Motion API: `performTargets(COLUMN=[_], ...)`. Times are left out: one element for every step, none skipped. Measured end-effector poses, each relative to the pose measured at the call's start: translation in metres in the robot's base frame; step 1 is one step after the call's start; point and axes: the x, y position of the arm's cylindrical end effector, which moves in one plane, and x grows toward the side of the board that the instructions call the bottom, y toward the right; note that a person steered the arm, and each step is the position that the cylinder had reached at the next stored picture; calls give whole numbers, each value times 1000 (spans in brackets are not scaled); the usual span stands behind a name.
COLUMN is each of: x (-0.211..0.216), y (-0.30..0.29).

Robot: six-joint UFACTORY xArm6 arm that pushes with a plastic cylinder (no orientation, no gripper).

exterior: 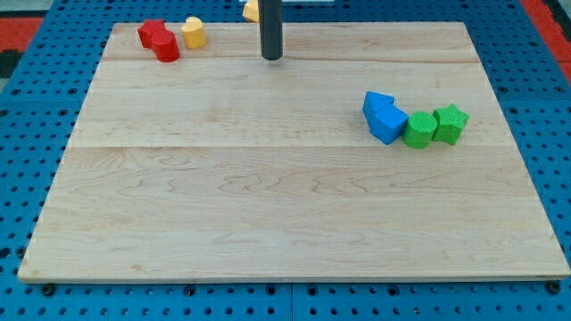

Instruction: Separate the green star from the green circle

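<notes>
The green star (451, 123) lies at the view's right on the wooden board, touching the green circle (418, 130) on its left. A blue block (384, 116) touches the green circle's left side. My tip (271, 57) stands near the view's top centre, far to the upper left of the green blocks and touching none of them.
Two red blocks (159, 40) and a yellow block (194, 33) lie at the board's top left. Another yellow block (252, 11) shows partly behind the rod at the top edge. The wooden board (268, 205) sits on a blue pegboard surface.
</notes>
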Motion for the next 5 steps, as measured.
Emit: performTargets(x=[1,5,29,23,19], y=[10,21,19,91,211])
